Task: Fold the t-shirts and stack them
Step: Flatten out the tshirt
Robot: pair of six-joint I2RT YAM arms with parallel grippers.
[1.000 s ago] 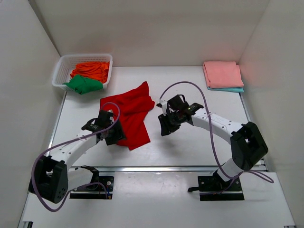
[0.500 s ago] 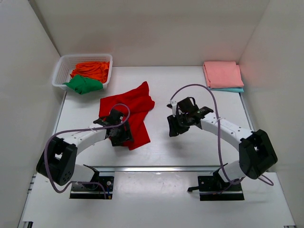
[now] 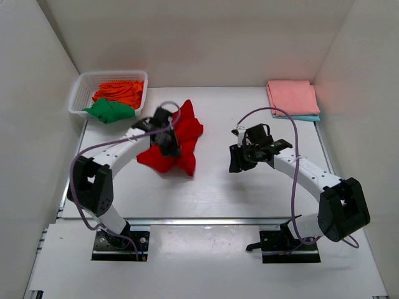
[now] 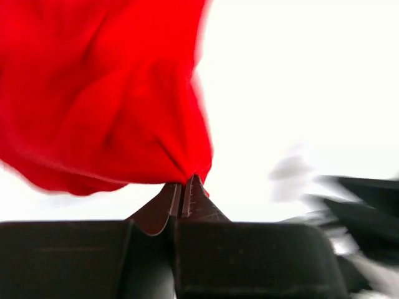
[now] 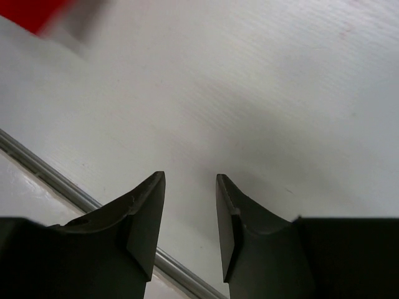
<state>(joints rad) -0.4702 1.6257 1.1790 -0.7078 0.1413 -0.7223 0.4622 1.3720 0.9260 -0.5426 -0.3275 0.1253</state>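
White table (image 3: 249,190) around bunched red t-shirt (image 3: 190,128)

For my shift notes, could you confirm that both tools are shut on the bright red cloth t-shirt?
Not quite: only the left tool is shut on the bright red cloth t-shirt; the right wrist view shows the right tool open and empty.

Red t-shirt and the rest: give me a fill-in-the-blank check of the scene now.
The left gripper is ____ on the red t-shirt.
The right gripper is ____.
The orange t-shirt and green t-shirt lie in the white ____.
The pink t-shirt lies folded at the far ____ corner.
Missing: shut; open; basket; right.
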